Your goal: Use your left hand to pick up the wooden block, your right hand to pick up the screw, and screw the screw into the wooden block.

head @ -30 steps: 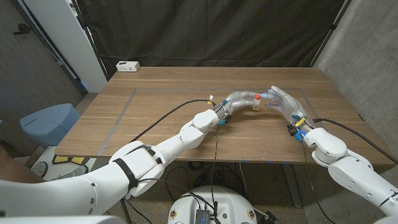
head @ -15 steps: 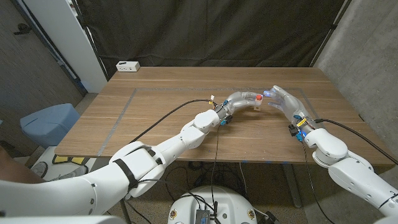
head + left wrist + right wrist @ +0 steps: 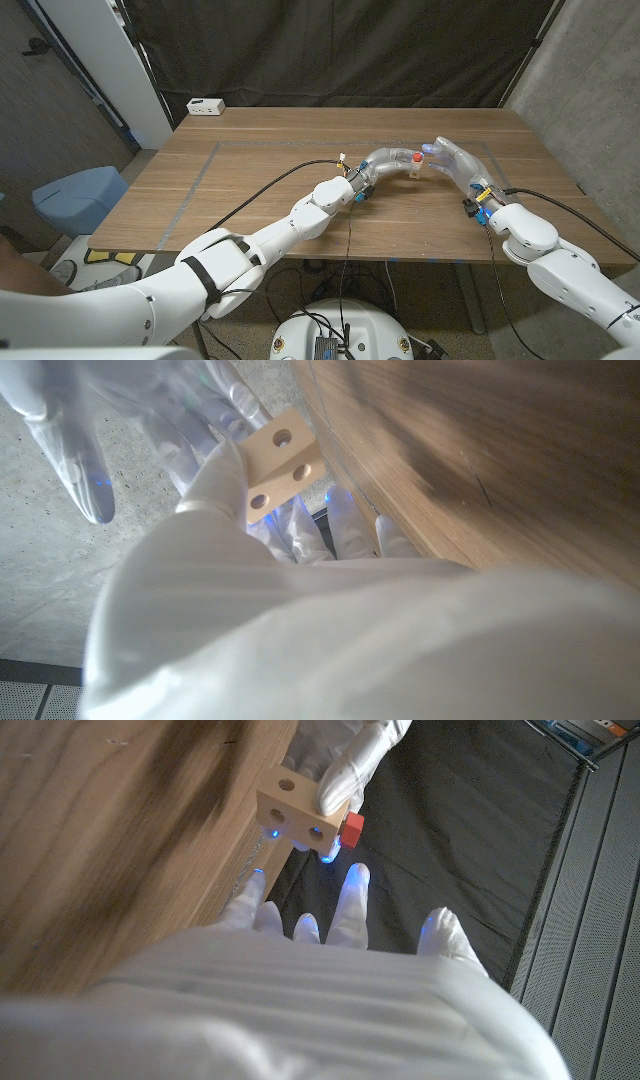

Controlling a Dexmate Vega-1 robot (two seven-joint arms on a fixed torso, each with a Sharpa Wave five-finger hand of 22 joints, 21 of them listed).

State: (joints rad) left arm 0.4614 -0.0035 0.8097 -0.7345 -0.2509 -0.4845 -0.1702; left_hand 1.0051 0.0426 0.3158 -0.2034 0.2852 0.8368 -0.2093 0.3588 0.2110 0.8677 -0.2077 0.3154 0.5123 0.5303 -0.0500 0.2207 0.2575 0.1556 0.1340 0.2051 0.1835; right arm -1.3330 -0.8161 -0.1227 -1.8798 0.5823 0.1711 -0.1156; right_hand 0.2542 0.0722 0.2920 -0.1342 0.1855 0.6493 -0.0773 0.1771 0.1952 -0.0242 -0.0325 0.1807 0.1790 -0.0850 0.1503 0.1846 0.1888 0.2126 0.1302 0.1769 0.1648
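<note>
The left hand (image 3: 385,160) grips the wooden block (image 3: 296,815) above the table (image 3: 250,190), the red screw (image 3: 351,826) at its side, while the right hand (image 3: 452,160) reaches toward it, fingers spread.

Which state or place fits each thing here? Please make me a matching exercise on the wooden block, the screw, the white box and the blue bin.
Things:
1. wooden block
2. screw
3. white box
4. blue bin

States or places:
A. on the floor beside the table
B. red head, sitting at the block
C. at the table's far corner
D. held up in the left hand

Pairs: 1-D, 2-B, 3-C, 4-A
</note>
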